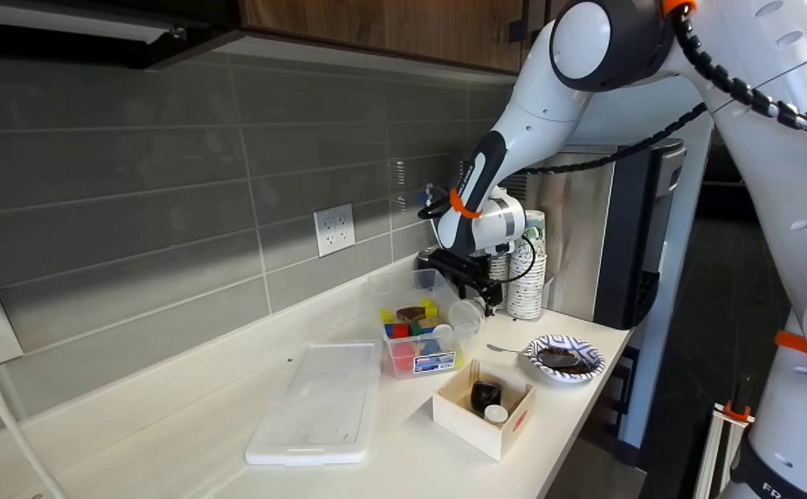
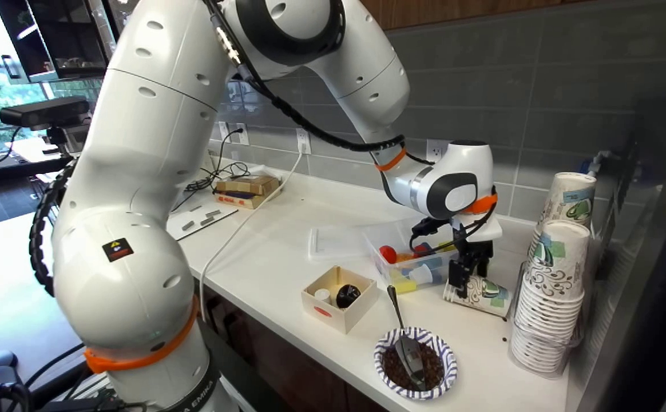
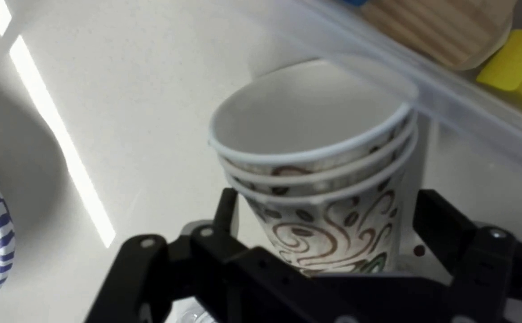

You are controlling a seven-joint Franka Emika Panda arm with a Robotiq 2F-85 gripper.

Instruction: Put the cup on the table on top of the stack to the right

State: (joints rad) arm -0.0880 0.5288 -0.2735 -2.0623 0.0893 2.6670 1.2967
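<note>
Paper cups (image 2: pixel 490 294) lay nested on their side on the table (image 2: pixel 276 246), near the two stacks (image 2: pixel 553 297); the gripper (image 3: pixel 327 199) straddled those cups with jaws parted.

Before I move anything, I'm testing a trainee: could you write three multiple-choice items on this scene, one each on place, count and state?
1. Where are the loose cups?
A. between bin and stacks
B. in the bowl
C. on the lid

2. How many cup rims show in the wrist view?
A. one
B. three
C. six

3. How is the gripper?
A. fully shut
B. gripping a spoon
C. open

1 A: they lie there in an exterior view;
2 B: three nested edges;
3 C: its fingers stand apart.
</note>
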